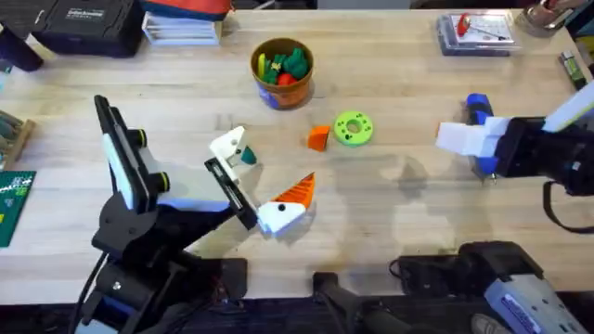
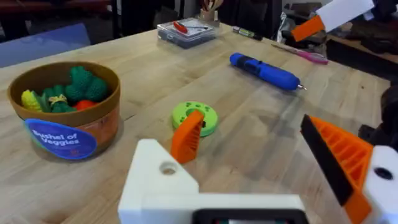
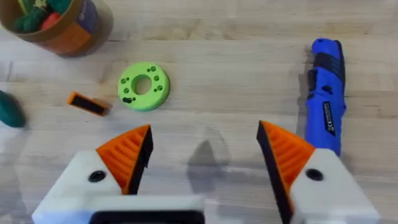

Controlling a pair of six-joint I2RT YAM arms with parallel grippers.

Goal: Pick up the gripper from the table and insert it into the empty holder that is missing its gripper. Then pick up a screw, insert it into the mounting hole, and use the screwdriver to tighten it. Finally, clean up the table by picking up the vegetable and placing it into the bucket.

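Observation:
The small orange gripper (image 1: 318, 137) (image 2: 186, 134) (image 3: 87, 103) lies on the table (image 1: 399, 74) beside a green disc (image 1: 353, 128) (image 3: 143, 86). My left gripper (image 1: 264, 172) (image 2: 249, 162) is open just short of it. One of its fingers is the bare white holder (image 1: 227, 147) (image 2: 158, 180); the other carries an orange tip. The teal vegetable (image 1: 247, 156) (image 3: 9, 111) lies on the table below the holder finger. The blue screwdriver (image 1: 478, 111) (image 2: 264, 70) (image 3: 326, 93) lies at the right, partly under my open right gripper (image 1: 457, 139) (image 3: 205, 143). The bucket (image 1: 282, 70) (image 2: 62, 112) holds toy vegetables.
A clear plastic case (image 1: 475, 32) (image 2: 186, 30) sits at the far right, a black case (image 1: 83, 23) and stacked papers at the far left. A green board (image 1: 11, 199) lies at the left edge. Bare wood lies between the disc and the screwdriver.

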